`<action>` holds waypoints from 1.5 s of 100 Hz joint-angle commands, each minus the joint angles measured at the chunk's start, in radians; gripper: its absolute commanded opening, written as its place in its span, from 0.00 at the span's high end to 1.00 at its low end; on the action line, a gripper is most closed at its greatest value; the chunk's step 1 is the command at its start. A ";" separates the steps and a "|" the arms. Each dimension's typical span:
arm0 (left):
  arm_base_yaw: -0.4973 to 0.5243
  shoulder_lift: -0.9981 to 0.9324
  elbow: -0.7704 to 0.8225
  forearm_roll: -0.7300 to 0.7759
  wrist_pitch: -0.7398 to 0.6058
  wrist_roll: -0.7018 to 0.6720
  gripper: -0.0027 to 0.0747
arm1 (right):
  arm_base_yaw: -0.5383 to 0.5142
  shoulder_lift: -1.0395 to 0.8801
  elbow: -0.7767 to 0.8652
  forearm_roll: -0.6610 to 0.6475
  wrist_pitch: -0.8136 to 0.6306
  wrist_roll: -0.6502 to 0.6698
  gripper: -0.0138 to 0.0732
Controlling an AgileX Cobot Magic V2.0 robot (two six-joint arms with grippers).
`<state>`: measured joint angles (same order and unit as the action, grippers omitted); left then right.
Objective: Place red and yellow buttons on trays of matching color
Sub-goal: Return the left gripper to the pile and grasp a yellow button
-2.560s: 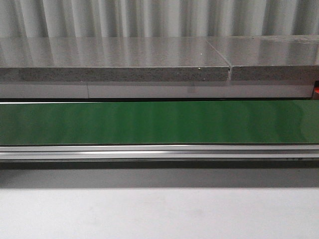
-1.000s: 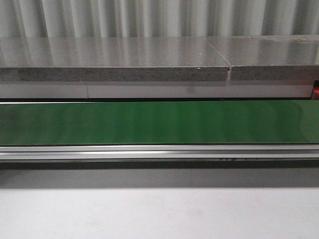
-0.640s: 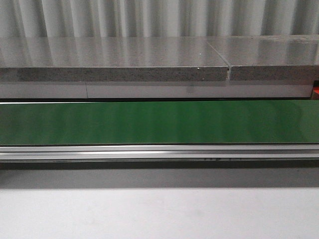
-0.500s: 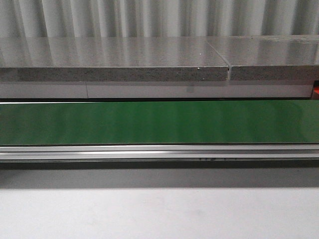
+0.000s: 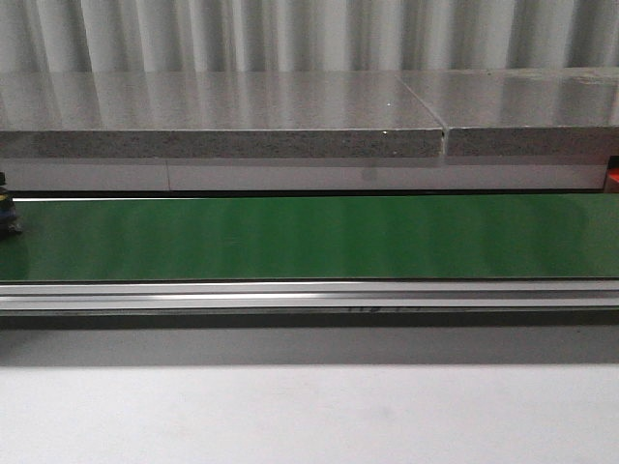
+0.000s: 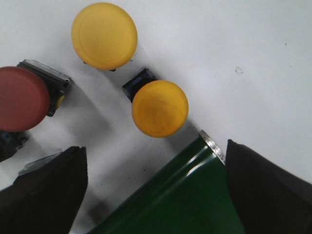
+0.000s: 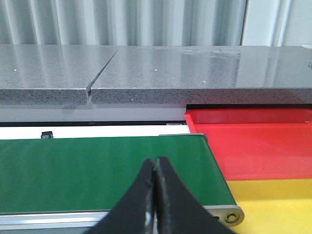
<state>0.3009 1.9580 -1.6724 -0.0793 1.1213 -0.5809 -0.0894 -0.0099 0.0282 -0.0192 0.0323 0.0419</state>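
In the left wrist view two yellow buttons (image 6: 104, 35) (image 6: 160, 108) and a red button (image 6: 22, 99) lie on the white table beside the end of the green belt (image 6: 185, 200). My left gripper (image 6: 156, 195) hangs open above that belt end, with nothing between its black fingers (image 6: 48, 195). My right gripper (image 7: 155, 165) is shut and empty over the other end of the belt (image 7: 97, 170). Just past that end lie the red tray (image 7: 253, 141) and the yellow tray (image 7: 278, 197). Neither gripper shows in the front view.
The green belt (image 5: 309, 237) runs across the front view, with a metal rail (image 5: 309, 295) along its near side and a grey stone shelf (image 5: 222, 116) behind. A small dark thing with some yellow (image 5: 6, 213) sits at its far left edge; what it is I cannot tell.
A small dark thing has appeared at the far left edge of the belt in the front view. Nothing else differs.
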 commanded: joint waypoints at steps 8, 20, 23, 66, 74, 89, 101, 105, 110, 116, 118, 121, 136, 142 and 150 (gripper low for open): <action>0.002 0.004 -0.032 -0.053 -0.066 -0.036 0.24 | -0.003 -0.021 -0.018 -0.008 -0.072 -0.005 0.92; 0.002 0.036 -0.032 -0.055 -0.101 -0.055 0.24 | -0.003 -0.021 -0.018 -0.008 -0.072 -0.005 0.92; 0.002 0.040 -0.032 -0.055 -0.121 -0.055 0.24 | -0.003 -0.021 -0.018 -0.008 -0.072 -0.005 0.92; 0.002 0.092 -0.032 -0.055 -0.164 -0.057 0.24 | -0.003 -0.021 -0.018 -0.008 -0.072 -0.005 0.92; 0.002 0.092 -0.032 -0.055 -0.163 -0.057 0.24 | -0.003 -0.021 -0.018 -0.008 -0.072 -0.005 0.92; 0.002 0.092 -0.032 -0.055 -0.160 -0.057 0.38 | -0.003 -0.021 -0.018 -0.008 -0.072 -0.005 0.92; 0.002 0.092 -0.032 -0.055 -0.155 -0.055 0.56 | -0.003 -0.021 -0.018 -0.008 -0.072 -0.005 0.92; 0.002 0.092 -0.032 -0.055 -0.151 -0.055 0.62 | -0.003 -0.021 -0.018 -0.008 -0.072 -0.005 0.92; 0.002 0.092 -0.032 -0.055 -0.146 -0.055 0.67 | -0.003 -0.021 -0.018 -0.008 -0.072 -0.005 0.92; 0.002 0.092 -0.032 -0.055 -0.139 -0.055 0.70 | -0.003 -0.021 -0.018 -0.008 -0.072 -0.005 0.92; 0.002 0.092 -0.032 -0.055 -0.137 -0.055 0.70 | -0.003 -0.021 -0.018 -0.008 -0.072 -0.005 0.92; 0.002 0.092 -0.032 -0.055 -0.130 -0.055 0.70 | -0.003 -0.021 -0.018 -0.008 -0.072 -0.005 0.92; 0.002 0.079 -0.032 -0.055 -0.097 0.014 0.70 | -0.003 -0.021 -0.018 -0.008 -0.072 -0.005 0.92; 0.002 0.062 -0.032 -0.055 -0.085 0.079 0.70 | -0.003 -0.021 -0.018 -0.008 -0.072 -0.005 0.92; 0.002 0.031 -0.032 -0.046 -0.074 0.140 0.70 | -0.003 -0.021 -0.018 -0.008 -0.072 -0.005 0.92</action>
<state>0.3009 2.0927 -1.6767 -0.1196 1.0391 -0.5100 -0.0894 -0.0099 0.0282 -0.0192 0.0323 0.0419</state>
